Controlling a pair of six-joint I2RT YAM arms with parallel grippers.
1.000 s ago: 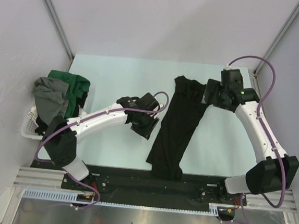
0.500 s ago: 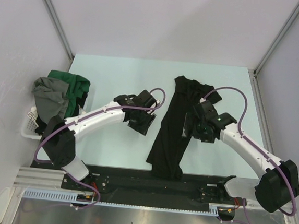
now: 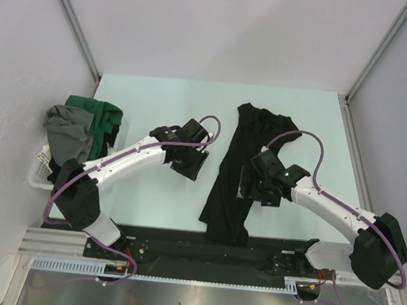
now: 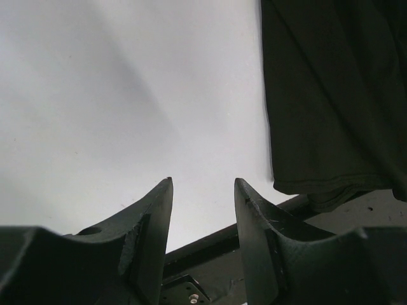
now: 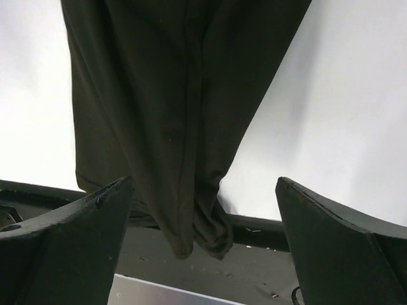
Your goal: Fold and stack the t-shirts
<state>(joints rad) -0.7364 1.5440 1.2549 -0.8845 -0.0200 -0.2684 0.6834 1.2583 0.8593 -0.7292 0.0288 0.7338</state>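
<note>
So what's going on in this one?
A black t-shirt lies in a long narrow strip on the table, near end over the edge. The right gripper hovers wide open above it; the left gripper, open and empty, is beside it. A green shirt and a grey shirt sit piled in the basket.

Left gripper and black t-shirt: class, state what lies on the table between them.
Nothing: bare table separates the left gripper from the black t-shirt, shown best in the left wrist view.
</note>
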